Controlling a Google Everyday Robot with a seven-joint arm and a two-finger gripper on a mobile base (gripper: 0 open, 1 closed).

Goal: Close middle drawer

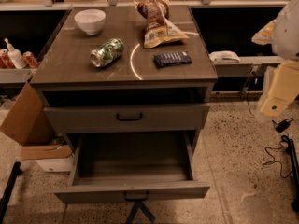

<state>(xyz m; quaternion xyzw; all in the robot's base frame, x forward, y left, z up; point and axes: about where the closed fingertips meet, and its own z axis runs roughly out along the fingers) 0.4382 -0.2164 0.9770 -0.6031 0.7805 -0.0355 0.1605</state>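
The end effector point(276, 97), a cream-coloured piece below the white arm, hangs at the right edge of the view. It is well apart from the cabinet and higher than its top. It is open, and it touches nothing.

The middle drawer point(133, 191) is pulled far out toward the front, its low front and small dark bar handle near the bottom of the view. Its tray is bare. Above it, the taller drawer point(84, 118) with the larger handle stands out a little from the cabinet, with a dark gap over it.

On the surface point(70, 71), a white bowl point(89, 20) sits near the back left corner. A green can point(107, 52) lies on its side toward the middle, left of centre. A crumpled snack bag point(158, 24) rests near the back right corner. A dark flat packet point(172, 59) lies just in front of the bag, toward the right edge.

A cardboard box point(25, 120) leans beside the cabinet's left side, on the speckled floor.
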